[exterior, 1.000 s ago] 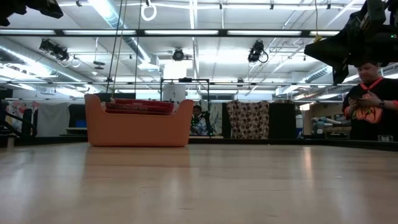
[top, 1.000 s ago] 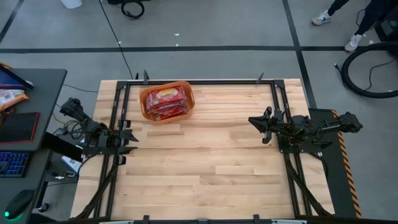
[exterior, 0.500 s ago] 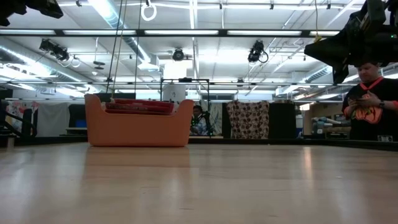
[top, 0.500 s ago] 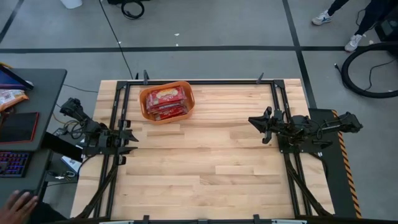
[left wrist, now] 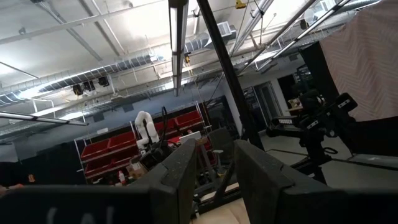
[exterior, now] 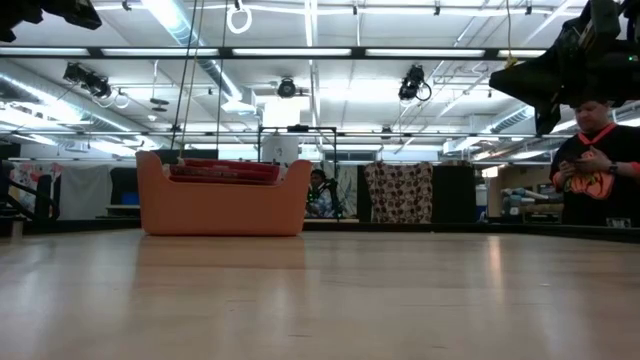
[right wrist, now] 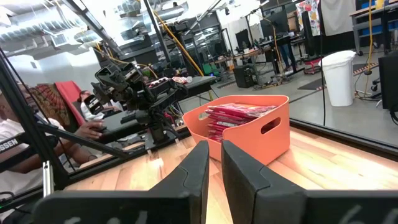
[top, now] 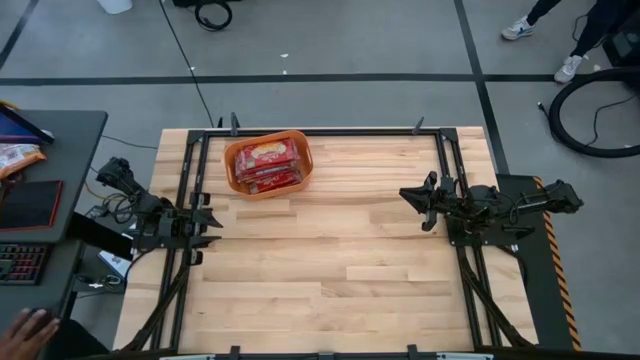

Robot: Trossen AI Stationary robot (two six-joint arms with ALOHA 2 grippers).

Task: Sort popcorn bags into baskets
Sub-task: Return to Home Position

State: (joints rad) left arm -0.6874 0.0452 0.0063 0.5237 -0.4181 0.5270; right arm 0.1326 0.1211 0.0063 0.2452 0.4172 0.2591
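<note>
Red popcorn bags piled in the orange tub.

The bags (top: 268,163) lie stacked inside the tub (top: 229,160), and the desk's (top: 340,270) far edge runs just behind the tub. The left end effector (top: 207,214) hangs near the tub's front-left corner, the right end effector (top: 415,200) well apart to the tub's right. Both are empty and barely parted.

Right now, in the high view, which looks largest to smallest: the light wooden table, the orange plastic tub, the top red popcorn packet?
light wooden table
orange plastic tub
top red popcorn packet
</note>
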